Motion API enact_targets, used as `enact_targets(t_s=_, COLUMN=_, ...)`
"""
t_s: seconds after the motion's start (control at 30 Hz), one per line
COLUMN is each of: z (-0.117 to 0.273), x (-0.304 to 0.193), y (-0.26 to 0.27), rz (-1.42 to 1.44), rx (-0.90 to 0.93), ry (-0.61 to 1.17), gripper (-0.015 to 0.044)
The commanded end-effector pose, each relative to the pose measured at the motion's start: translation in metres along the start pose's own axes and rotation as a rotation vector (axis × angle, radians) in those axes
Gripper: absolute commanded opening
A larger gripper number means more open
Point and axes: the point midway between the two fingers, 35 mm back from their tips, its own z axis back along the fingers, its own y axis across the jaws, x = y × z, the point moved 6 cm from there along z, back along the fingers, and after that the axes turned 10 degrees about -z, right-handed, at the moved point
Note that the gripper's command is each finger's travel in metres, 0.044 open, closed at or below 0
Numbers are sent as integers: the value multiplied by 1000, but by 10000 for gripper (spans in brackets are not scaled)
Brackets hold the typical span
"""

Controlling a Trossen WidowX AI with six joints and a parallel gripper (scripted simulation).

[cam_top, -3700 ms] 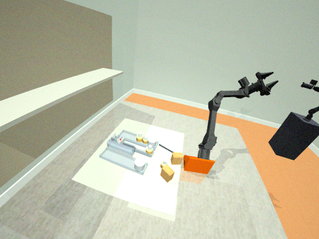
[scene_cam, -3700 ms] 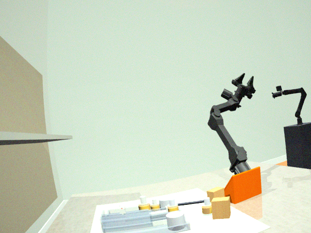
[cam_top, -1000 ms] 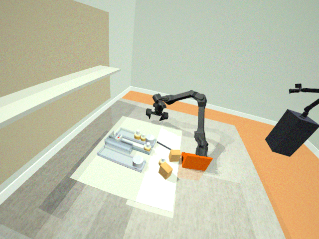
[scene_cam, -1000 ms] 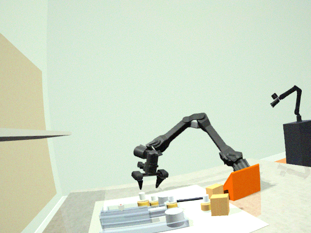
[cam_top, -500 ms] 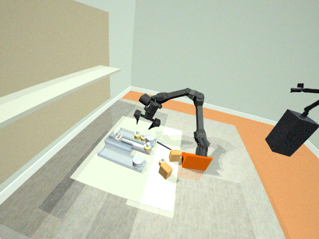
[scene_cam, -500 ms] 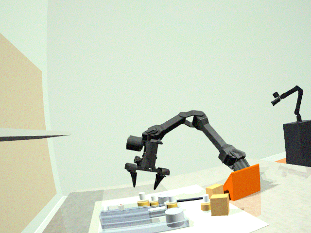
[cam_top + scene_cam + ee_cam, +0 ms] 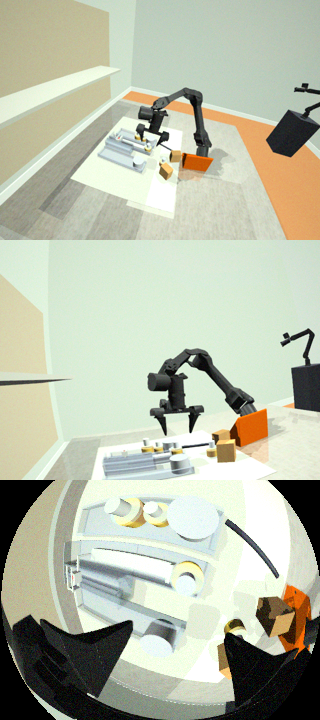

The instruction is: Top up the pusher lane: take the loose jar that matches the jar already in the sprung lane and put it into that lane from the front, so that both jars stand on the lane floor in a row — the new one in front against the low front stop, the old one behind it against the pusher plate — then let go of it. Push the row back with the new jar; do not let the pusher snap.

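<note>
My gripper (image 7: 149, 143) (image 7: 178, 433) (image 7: 181, 632) is open and empty. It points down, high above the trays. A yellow jar with a white cap (image 7: 147, 148) (image 7: 177, 451) (image 7: 188, 578) stands near the front end of the middle, sprung lane (image 7: 86, 551). A long white pusher part (image 7: 132, 564) lies behind it; the contact at the plate is too small to tell. A loose yellow jar with a white cap (image 7: 162, 161) (image 7: 211, 452) stands outside the lanes, beside the wooden blocks. A fingertip partly hides it in the wrist view.
Wooden blocks (image 7: 175, 156) (image 7: 166, 171) stand close to the loose jar. An orange panel (image 7: 196, 162) (image 7: 252, 427) stands before the arm's base. A black rod (image 7: 199, 445) (image 7: 255, 547) lies nearby. The neighbouring lanes hold two yellow jars and pale cylinders (image 7: 138, 162) (image 7: 192, 519).
</note>
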Motion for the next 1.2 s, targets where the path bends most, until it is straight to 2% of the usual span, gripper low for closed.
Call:
enact_targets(t_s=0.0, z=2, x=-39, y=-57, rz=-35, rx=-85, ry=-80, gripper=440)
enact_targets(t_s=0.17, z=6, x=-53, y=-99, rz=-72, rx=-102, ry=-174, gripper=440)
enact_targets(t_s=0.4, z=6, x=-52, y=-100, rz=-73, rx=-102, ry=-175, gripper=440)
enact_targets(t_s=0.53, z=-15, x=-48, y=-103, rz=-73, rx=-101, ry=-176, gripper=440)
enact_targets(t_s=1.17, z=-45, x=-41, y=-107, rz=-73, rx=-101, ry=-177, gripper=440)
